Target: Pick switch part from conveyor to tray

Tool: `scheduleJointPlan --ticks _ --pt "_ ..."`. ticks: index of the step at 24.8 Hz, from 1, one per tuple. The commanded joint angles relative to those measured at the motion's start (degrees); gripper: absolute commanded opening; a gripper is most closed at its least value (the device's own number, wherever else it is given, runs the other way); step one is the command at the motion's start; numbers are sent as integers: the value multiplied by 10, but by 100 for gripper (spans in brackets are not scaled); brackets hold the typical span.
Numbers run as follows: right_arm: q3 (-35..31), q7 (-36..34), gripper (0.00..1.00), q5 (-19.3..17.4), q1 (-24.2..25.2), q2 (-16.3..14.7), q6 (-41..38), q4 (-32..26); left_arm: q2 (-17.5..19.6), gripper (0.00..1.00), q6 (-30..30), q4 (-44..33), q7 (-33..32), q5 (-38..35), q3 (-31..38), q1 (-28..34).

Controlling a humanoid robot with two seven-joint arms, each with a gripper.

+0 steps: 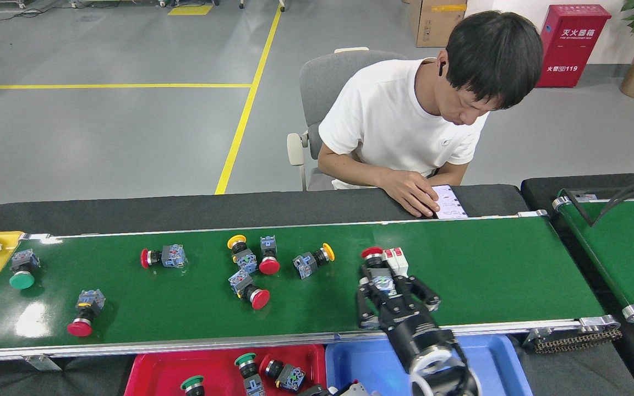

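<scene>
The right gripper (pixel 391 291) is closed around the red button switch (pixel 375 264) above the conveyor (pixel 487 275). Next it should carry it to the tray, then let go.

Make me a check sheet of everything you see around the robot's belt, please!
Surface: conveyor, glossy green, silver rails.
Job's things: push-button switches lie scattered on the belt, like a green switch far left and a red switch at the left; more sit in the red tray; blue tray beside it.
Clutter: white breaker on the belt.
Grippers: right one holding a red switch; left one barely shows at the bottom edge.
Cables: black ones over the second belt.
Surroundings: seated person, red box.
</scene>
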Motion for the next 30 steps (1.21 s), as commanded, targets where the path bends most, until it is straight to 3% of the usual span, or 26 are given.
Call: scheduleJointPlan --ticks 1,3,7,12,14,19,23,24,25,26,30 --pt "-26 -2 16 -13 -5 -15 -6 -10 0 100 -7 -5 1 4 5 -5" --pt "-44 -2 16 -21 -6 -18 -7 -10 3 100 -8 -10 2 20 20 -4" --pt "-61 -2 16 -22 -6 -27 -13 -10 7 100 -22 -53 0 139 124 15" --pt "-52 -1 16 -22 1 -26 -39 -12 19 100 -24 -58 -2 241 312 40" --pt "-29 5 17 -22 18 -19 -68 -19 25 100 -24 -45 -2 251 372 43" --pt "112 8 24 -21 33 -10 -163 -22 27 100 -9 2 -2 242 496 32" --pt "179 34 37 -22 35 0 -271 -16 49 100 -5 50 -2 242 516 -4" --pt "195 45 57 -22 35 3 -283 -7 53 100 -6 57 -2 243 516 -12" --pt "209 51 92 -22 34 10 -283 6 55 100 -6 63 -2 242 515 -19" --pt "215 53 99 -25 34 15 -290 16 56 100 -6 64 -2 243 513 -19" --pt "211 53 99 -30 26 38 -326 40 54 100 -7 59 -2 242 510 -9"
